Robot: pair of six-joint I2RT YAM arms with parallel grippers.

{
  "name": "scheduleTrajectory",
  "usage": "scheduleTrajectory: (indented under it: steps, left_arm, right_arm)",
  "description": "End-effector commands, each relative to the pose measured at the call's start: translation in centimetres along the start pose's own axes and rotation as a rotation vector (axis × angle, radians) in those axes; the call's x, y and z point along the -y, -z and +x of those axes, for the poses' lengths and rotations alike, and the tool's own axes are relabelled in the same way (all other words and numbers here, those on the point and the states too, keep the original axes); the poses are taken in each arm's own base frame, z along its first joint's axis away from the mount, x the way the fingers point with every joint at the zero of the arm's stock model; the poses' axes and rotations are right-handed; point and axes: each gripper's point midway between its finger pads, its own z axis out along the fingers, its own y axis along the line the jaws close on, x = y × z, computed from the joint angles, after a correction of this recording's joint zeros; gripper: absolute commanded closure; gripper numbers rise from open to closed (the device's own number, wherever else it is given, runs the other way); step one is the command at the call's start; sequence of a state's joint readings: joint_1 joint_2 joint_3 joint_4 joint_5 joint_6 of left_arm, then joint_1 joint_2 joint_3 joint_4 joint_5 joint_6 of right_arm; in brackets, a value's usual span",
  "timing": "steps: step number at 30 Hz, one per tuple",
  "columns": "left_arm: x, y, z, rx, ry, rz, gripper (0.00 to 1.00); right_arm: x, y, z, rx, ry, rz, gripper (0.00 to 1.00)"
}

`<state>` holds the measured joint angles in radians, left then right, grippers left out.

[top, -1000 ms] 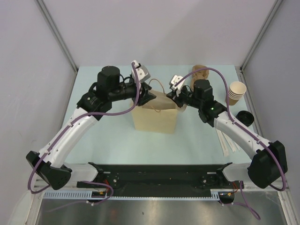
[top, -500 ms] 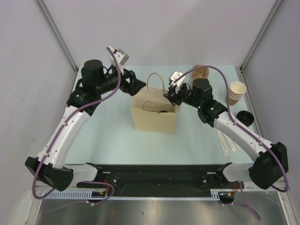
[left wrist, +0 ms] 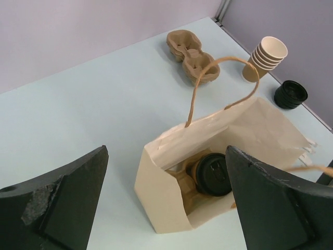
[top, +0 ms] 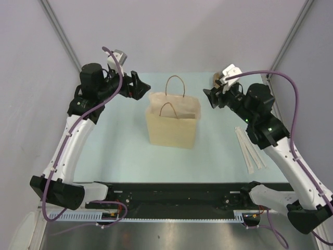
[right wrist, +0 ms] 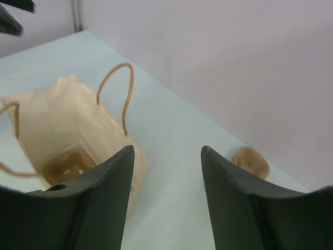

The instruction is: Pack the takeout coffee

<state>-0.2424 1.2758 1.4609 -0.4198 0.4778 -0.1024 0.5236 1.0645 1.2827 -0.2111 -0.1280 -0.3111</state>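
The takeout coffee (left wrist: 213,173), a brown paper cup under a black lid, sits in a pulp carrier inside the tan paper bag (top: 171,125). The bag (left wrist: 171,208) stands upright mid-table with its mouth open and both handles up. My left gripper (top: 138,86) hovers off the bag's far-left corner, open and empty (left wrist: 166,150). My right gripper (top: 210,98) hangs off the bag's far-right corner, also open with nothing between its fingers (right wrist: 166,148). In the top view the cup is hidden by the bag's walls.
A stack of paper cups (left wrist: 265,57), black lids (left wrist: 290,94) and brown pulp carriers (left wrist: 190,54) lie at the far right of the table. White wrapped straws (top: 250,151) lie to the right of the bag, under my right arm.
Both grippers have let go and pulled away from the bag's mouth, the left going left, the right going right and up. Both have opened. The bag stands alone with its handles up.
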Motion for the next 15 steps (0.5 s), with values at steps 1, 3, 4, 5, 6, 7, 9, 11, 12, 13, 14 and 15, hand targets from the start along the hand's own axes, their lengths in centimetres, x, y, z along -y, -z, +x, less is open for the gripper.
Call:
scheduleTrajectory:
  steps: [1,3,4,5,6,7,9,11,12,13,14,15]
  left_arm:
    - [-0.7,0.7,-0.5,0.022,0.015,-0.016,0.01]
    - [-1.2,0.7,0.3,0.004,0.029,-0.030,0.01]
    - [-1.3,0.7,0.5,-0.001,0.035,-0.032,0.01]
    - [-1.5,0.8,0.8,-0.005,0.038,-0.037,0.00]
    - [-1.6,0.8,1.4,-0.014,0.044,-0.039,0.00]
    - [-1.7,0.8,1.6,-0.017,0.046,-0.041,0.00]
    - [-2.0,0.7,2.6,-0.033,0.053,-0.046,0.01]
    - [-2.2,0.5,3.3,-0.050,0.061,-0.046,0.01]
    - [-2.3,0.4,3.6,-0.059,0.062,-0.044,0.01]
    - [-2.3,0.4,3.7,-0.064,0.064,-0.042,0.00]
    - [-2.4,0.3,3.8,-0.068,0.067,-0.043,0.00]
    - [-2.4,0.1,4.1,-0.077,0.074,-0.036,0.01]
  right_arm:
    - [2.3,5.1,4.3,-0.241,-0.047,0.114,0.39]
    - [3.9,7.1,6.9,-0.350,-0.077,0.173,0.37]
    - [3.5,8.6,9.4,-0.463,-0.107,0.166,0.37]
    - [3.6,9.5,10.9,-0.524,-0.127,0.170,0.36]
    - [3.8,10.5,12.3,-0.572,-0.163,0.167,0.35]
    - [3.2,11.8,15.0,-0.673,-0.193,0.152,0.35]
    - [3.1,12.9,18.1,-0.779,-0.230,0.155,0.36]
    - [3.3,14.3,21.6,-0.889,-0.253,0.157,0.39]
    - [3.8,14.6,22.4,-0.911,-0.254,0.173,0.40]
    - [4.1,15.1,23.8,-0.947,-0.253,0.183,0.44]
    - [4.5,15.1,24.9,-0.983,-0.251,0.195,0.47]
    - [5.5,15.2,25.8,-1.004,-0.230,0.234,0.49]
